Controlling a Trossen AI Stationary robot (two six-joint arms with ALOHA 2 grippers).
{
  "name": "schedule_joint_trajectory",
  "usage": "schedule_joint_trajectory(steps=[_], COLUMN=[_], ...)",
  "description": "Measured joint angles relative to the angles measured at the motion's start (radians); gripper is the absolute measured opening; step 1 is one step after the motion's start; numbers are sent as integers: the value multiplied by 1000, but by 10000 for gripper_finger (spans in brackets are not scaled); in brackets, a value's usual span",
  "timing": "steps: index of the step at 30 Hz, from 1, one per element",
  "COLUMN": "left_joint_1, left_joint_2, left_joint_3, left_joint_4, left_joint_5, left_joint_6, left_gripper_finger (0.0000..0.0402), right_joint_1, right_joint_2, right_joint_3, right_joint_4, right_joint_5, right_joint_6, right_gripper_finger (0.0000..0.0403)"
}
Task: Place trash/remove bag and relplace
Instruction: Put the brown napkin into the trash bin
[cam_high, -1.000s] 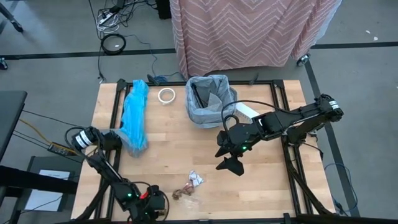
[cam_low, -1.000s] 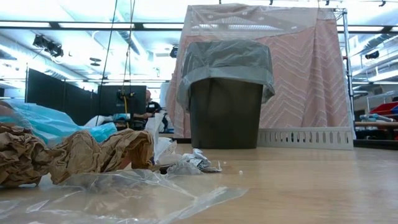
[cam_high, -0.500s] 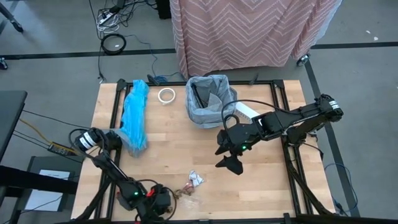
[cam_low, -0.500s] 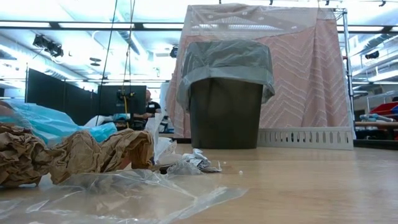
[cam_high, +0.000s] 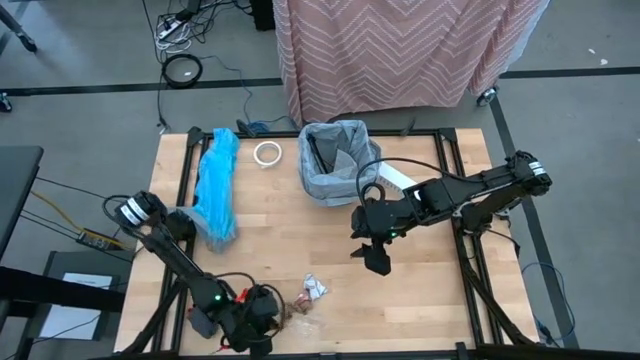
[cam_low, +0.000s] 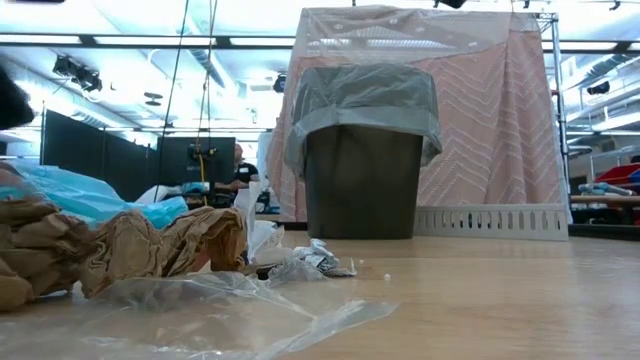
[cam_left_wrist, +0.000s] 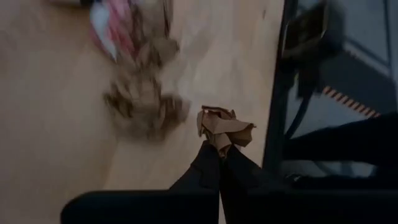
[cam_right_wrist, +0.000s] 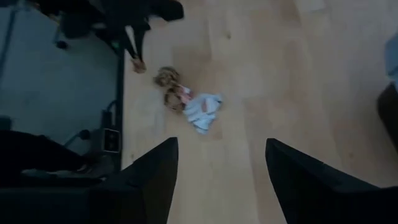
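Observation:
A dark bin (cam_high: 338, 160) lined with the grey bag (cam_low: 365, 95) stands at the table's far side. The turquoise bag (cam_high: 217, 185) lies bunched at the far left. The trash (cam_high: 306, 298), brown paper wads and a white wrapper, lies near the front edge, with clear plastic (cam_low: 200, 310) beside it. My left gripper (cam_high: 262, 322) is just left of that pile, shut on a small brown paper wad (cam_left_wrist: 224, 124). My right gripper (cam_high: 378, 258) hangs open above the table's middle, right of the pile. My left gripper pinches the brown paper wad between its two fingers, at the wad's near edge (cam_left_wrist: 217, 140). The fingers (cam_right_wrist: 132, 43) slant down at it from the table's near left. The wad sits at the fingers' free ends, apart from the other wads (cam_left_wrist: 146, 106).
A white tape ring (cam_high: 267, 153) lies left of the bin and a white box (cam_high: 397, 180) right of it. Bare wood lies between the bin and the trash. A pink patterned cloth (cam_high: 400, 50) hangs beyond the far edge.
My left gripper has gone along the near edge toward the table's right, up to the trash, shut on a brown wad and risen a little with it. The brown paper at the low view's left has shifted. My right gripper has turned at the wrist in place.

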Motion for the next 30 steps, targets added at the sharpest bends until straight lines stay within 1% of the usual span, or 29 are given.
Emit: schedule_joint_trajectory(steps=[4,7,9,11,14,16,19,26,28,30], left_joint_1=[16,49,93,148,244,316,415,664,742,824], left_joint_2=[-81,-159,-211,-260,-332,-373,-411,-406,-403,-399], left_joint_3=[1,2,3,3,3,8,65,337,398,438], left_joint_4=[-16,-93,-151,-211,-224,-211,-218,-277,-309,-306], left_joint_5=[-49,-109,-152,-173,-175,-181,-188,-191,-185,-156], left_joint_6=[1,18,31,34,94,154,279,679,772,851], left_gripper_finger=[1,1,1,1,1,1,1,1,1,1], right_joint_1=[-16,-29,-34,-41,-52,-58,-60,-62,-62,-62], right_joint_2=[-1,-1,-1,-1,-1,-1,-1,-1,-1,-1], right_joint_3=[0,0,0,0,0,0,0,0,0,0], right_joint_4=[-35,-91,-140,-170,-186,-185,-185,-193,-193,-193], right_joint_5=[23,80,135,189,225,226,226,226,227,227], right_joint_6=[-8,6,28,34,33,27,16,-20,-23,-26], right_gripper_finger=[229,229,228,228,228,228,228,228,228,228])
